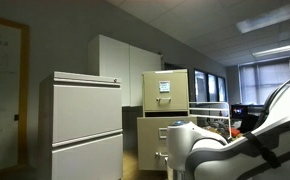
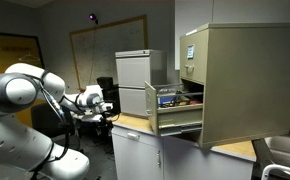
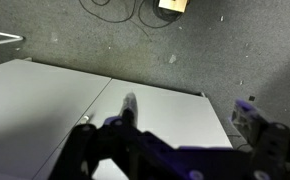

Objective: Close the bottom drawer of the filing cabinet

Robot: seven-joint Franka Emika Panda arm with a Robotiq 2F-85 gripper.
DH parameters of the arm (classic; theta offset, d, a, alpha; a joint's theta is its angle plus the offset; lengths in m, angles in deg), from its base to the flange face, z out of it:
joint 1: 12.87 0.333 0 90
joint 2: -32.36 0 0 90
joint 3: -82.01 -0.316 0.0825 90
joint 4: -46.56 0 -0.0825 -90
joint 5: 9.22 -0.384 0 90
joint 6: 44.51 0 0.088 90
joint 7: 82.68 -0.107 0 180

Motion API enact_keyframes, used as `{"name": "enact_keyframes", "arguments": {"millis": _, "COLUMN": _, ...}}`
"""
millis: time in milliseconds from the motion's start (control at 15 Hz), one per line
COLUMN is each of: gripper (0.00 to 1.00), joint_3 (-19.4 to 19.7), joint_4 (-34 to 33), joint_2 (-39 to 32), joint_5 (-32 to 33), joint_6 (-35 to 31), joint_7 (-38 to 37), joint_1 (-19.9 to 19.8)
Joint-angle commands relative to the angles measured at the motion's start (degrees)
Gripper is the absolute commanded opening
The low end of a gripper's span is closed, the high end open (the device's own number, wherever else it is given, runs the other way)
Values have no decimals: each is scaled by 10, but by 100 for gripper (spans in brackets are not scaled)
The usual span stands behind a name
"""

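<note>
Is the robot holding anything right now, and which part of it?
Nothing is held. The end effector hangs in the air, well apart from the open bottom drawer.

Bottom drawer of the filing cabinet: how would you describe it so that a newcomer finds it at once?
Find the tall tan filing cabinet standing on the pale countertop. Its lowest drawer, the bottom drawer, juts out open with items inside. The labelled drawer above it is shut and bears a white paper; this one has a plain front.
</note>
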Motion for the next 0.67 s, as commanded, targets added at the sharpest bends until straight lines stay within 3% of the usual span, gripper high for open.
{"name": "enact_keyframes", "arguments": {"millis": 0, "gripper": 100, "joint_3": -5, "joint_4": -36, "joint_2": -6, "joint_5": 24, "joint_6": -10, "joint_7": -8, "joint_1": 0}}
{"name": "enact_keyframes", "arguments": {"millis": 133, "gripper": 100, "joint_3": -11, "joint_4": -54, "joint_2": -10, "joint_5": 40, "joint_6": -24, "joint_7": -11, "joint_1": -1}}
{"name": "enact_keyframes", "arguments": {"millis": 200, "gripper": 75, "joint_3": -17, "joint_4": -63, "joint_2": -15, "joint_5": 52, "joint_6": -32, "joint_7": -13, "joint_1": -4}}
{"name": "enact_keyframes", "arguments": {"millis": 267, "gripper": 75, "joint_3": -22, "joint_4": -71, "joint_2": -18, "joint_5": 66, "joint_6": -39, "joint_7": -15, "joint_1": -8}}
{"name": "enact_keyframes", "arguments": {"millis": 467, "gripper": 49, "joint_3": -45, "joint_4": -98, "joint_2": -36, "joint_5": 137, "joint_6": -58, "joint_7": -20, "joint_1": -26}}
{"name": "enact_keyframes", "arguments": {"millis": 600, "gripper": 34, "joint_3": -71, "joint_4": -121, "joint_2": -62, "joint_5": 220, "joint_6": -76, "joint_7": -31, "joint_1": -50}}
